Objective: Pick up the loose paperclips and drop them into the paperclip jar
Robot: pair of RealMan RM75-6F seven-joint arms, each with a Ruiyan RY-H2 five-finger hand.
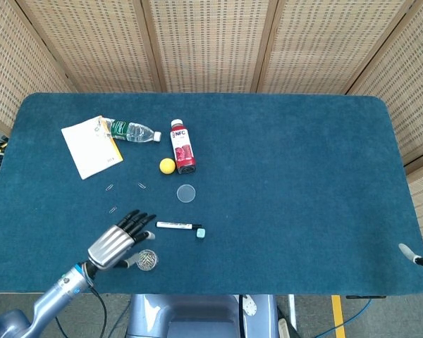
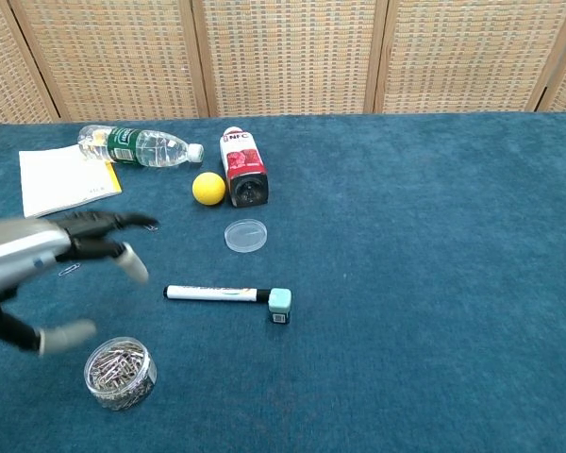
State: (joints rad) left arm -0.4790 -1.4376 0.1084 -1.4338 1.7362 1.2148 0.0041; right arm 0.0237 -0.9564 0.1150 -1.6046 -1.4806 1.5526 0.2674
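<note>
The clear paperclip jar [image 1: 146, 260] [image 2: 120, 372] stands open near the table's front edge, filled with clips. My left hand [image 1: 116, 243] [image 2: 38, 255] hovers just left of it and above it, motion-blurred, fingers spread and nothing visible in them. Three loose paperclips lie on the blue cloth beyond the hand: one [image 1: 109, 187], another [image 1: 141, 186] [image 2: 149, 226] and a third [image 1: 113, 210] [image 2: 69, 270]. Of my right hand [image 1: 413, 255] only fingertips show at the right edge of the head view.
A white marker [image 1: 178, 226] [image 2: 217, 293] and a small teal block [image 2: 279, 304] lie right of the hand. Farther back are a clear round lid [image 2: 245, 235], a yellow ball [image 2: 208, 188], a red juice bottle [image 2: 242, 166], a water bottle [image 2: 137, 146] and a notepad [image 2: 61, 179].
</note>
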